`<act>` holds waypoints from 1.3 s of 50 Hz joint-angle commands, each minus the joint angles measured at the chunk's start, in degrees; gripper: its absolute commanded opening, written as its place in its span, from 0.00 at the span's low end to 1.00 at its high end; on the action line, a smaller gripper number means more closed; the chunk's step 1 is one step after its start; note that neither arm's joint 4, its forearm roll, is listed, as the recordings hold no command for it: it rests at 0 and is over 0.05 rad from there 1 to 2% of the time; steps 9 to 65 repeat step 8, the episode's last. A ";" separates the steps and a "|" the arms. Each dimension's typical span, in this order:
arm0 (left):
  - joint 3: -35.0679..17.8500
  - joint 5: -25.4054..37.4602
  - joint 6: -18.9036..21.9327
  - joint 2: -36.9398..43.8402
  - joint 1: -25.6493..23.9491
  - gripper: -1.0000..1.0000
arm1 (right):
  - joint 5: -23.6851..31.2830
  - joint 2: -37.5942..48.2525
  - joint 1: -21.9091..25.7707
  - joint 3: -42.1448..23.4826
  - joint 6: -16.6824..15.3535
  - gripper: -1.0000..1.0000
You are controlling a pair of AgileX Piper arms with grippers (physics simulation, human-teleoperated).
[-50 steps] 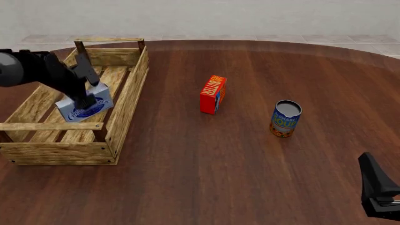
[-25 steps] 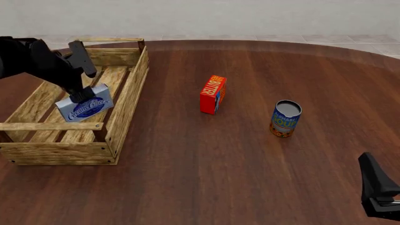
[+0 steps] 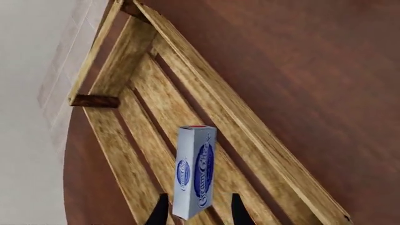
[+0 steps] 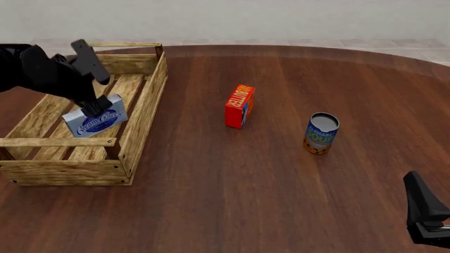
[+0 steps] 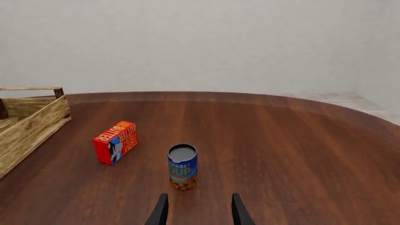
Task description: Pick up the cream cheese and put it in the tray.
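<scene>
While left arm hangs over crate: cream cheese (image 4: 96, 120) inside the tray (image 4: 143, 113), on its slats.
Left pincer (image 3: 197, 211): released; fingers either side of box's near end, contact unclear.
Box axis: long side running away from pincer, red end farthest.
Right pincer (image 5: 197, 209): released, well apart, facing soup can (image 5: 181, 166).
Hidden: box underside; whether it lies flat or leans.

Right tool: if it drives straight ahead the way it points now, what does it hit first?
Probably the soup can, standing almost dead ahead of the open right tool. The butter box sits off that line; depth is hard to judge.
</scene>
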 commanded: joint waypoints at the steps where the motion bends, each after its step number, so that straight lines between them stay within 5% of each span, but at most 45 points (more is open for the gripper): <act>1: 5.55 -4.56 -4.95 -3.92 -0.85 1.00 | 0.00 0.00 0.01 0.00 0.07 1.00; 8: 7.93 -6.70 -8.92 -6.96 -1.49 1.00 | -0.06 0.00 -0.02 0.00 0.05 1.00; 65: 7.93 -6.70 -8.92 -6.96 -1.49 1.00 | -0.06 0.00 -0.02 0.00 0.05 1.00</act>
